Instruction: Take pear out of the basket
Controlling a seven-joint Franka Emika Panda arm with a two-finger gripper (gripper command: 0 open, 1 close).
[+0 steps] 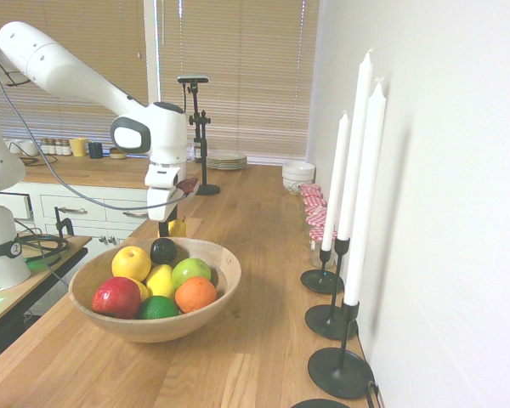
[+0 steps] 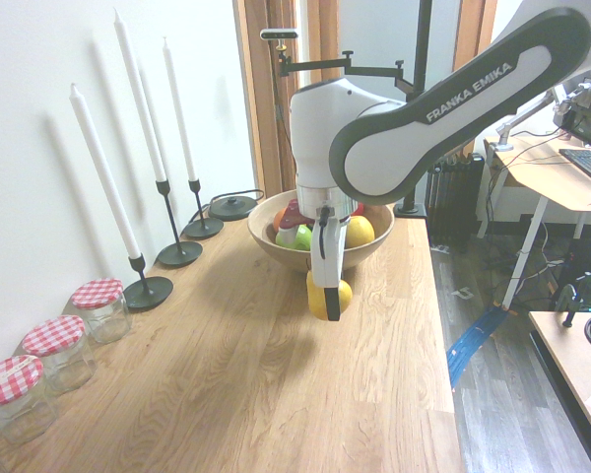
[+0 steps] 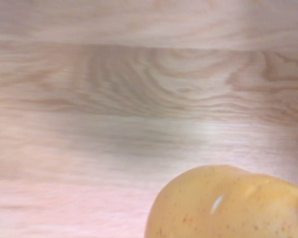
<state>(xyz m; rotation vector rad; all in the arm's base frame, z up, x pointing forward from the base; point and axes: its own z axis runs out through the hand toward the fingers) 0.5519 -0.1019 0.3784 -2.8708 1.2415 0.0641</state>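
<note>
One smooth yellow pear [image 2: 328, 297], speckled skin, gripper-held [image 2: 327, 300]

pear [image 3: 228, 206] cut off at wrist view's edge, half hidden behind fingers [image 2: 330, 286] elsewhere

The white arm [image 2: 443, 94] is seen extended from the base with its forearm sloped downward and the wrist turned so that the gripper [image 2: 325, 296] is pointed straight down. The gripper [image 1: 172, 228] is carried low, close above the wooden surface. Its fingers [image 2: 331, 291] are closed on the pear [image 2: 329, 297], which is gripped between them on two sides. The wrist section is held vertical.
</note>
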